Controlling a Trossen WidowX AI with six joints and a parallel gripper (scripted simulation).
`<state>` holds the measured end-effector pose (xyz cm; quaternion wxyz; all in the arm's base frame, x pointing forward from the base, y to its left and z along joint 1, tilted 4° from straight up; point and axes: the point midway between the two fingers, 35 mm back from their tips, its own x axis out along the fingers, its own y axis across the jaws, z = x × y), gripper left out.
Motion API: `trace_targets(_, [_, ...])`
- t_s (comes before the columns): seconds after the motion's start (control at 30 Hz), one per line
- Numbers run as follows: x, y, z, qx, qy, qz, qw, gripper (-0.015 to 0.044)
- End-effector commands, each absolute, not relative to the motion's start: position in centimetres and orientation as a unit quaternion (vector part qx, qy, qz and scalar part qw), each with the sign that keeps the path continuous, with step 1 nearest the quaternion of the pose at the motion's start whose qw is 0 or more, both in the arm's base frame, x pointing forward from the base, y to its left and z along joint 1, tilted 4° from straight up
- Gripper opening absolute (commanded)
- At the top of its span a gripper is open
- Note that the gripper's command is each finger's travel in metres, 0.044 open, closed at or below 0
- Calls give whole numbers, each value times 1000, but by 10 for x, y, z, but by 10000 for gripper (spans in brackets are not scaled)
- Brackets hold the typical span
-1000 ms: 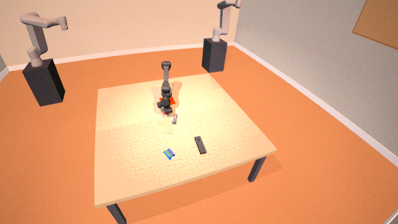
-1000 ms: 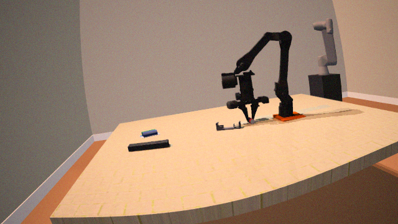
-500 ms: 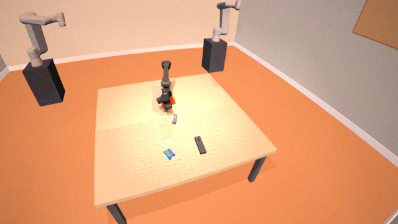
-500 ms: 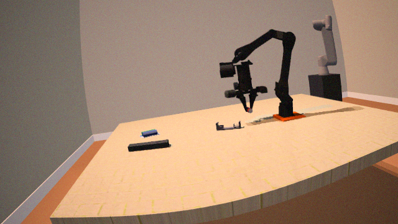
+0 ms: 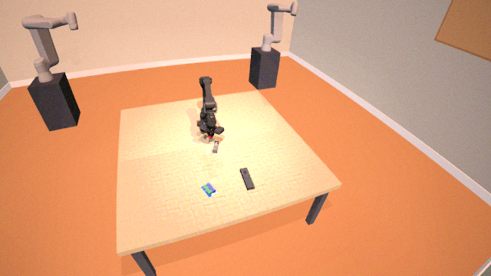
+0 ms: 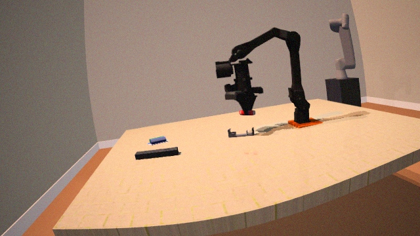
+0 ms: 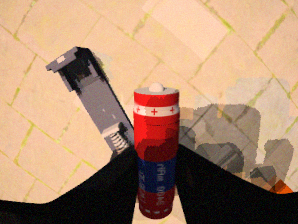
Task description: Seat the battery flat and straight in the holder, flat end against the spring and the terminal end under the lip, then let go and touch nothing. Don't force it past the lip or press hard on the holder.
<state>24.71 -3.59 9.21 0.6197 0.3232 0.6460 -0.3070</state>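
Wrist view: gripper (image 7: 157, 179) clamped on battery (image 7: 156, 143), fingers on its blue lower part, red upper half and terminal nub sticking out ahead. Holder (image 7: 95, 100) lies on table (image 7: 220, 23) below and left of battery, spring end nearest it. Exterior view: battery (image 6: 247, 112) held level above table, clear of holder (image 6: 241, 132). Black bar (image 6: 157, 153) and blue-green block (image 6: 157, 139) lie well apart.
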Motion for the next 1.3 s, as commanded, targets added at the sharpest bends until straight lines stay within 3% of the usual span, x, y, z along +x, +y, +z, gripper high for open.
trace_targets(0.0, [268,-26,94,254,679,-232,648,63])
trace_targets(0.2, [292,-15,96,171,704,-142,675,63])
trace_targets(1.27, [295,-17,56,155,609,-169,759,63])
